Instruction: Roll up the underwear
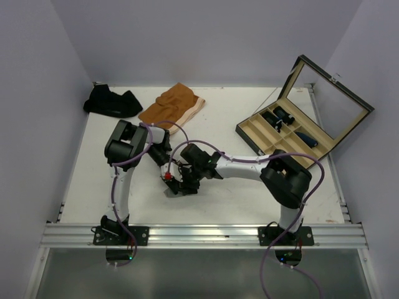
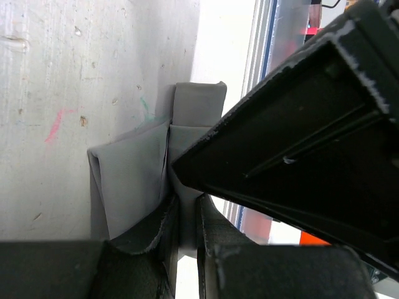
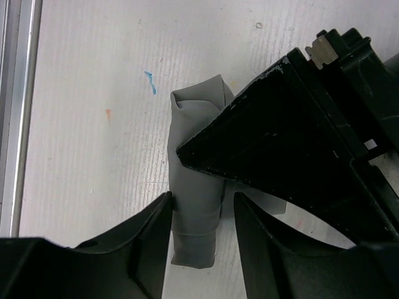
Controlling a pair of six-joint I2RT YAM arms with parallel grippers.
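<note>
The light grey underwear (image 3: 196, 156) lies on the table as a narrow, partly rolled bundle; it also shows in the left wrist view (image 2: 134, 180). My left gripper (image 2: 185, 208) is shut on a fold of this grey cloth. My right gripper (image 3: 202, 199) is open and straddles the bundle's near end, its left finger (image 3: 153, 237) touching the cloth. In the top view both grippers, left (image 1: 169, 176) and right (image 1: 187, 180), meet at the table's middle front and hide the grey cloth. The rust-orange underwear (image 1: 173, 106) and a black one (image 1: 112, 101) lie at the back left.
A wooden compartment box (image 1: 262, 142) with its glass lid (image 1: 327, 103) raised stands at the back right and holds dark rolled pieces (image 1: 278, 116). The metal rail (image 1: 199, 233) runs along the near edge. White walls close in the table.
</note>
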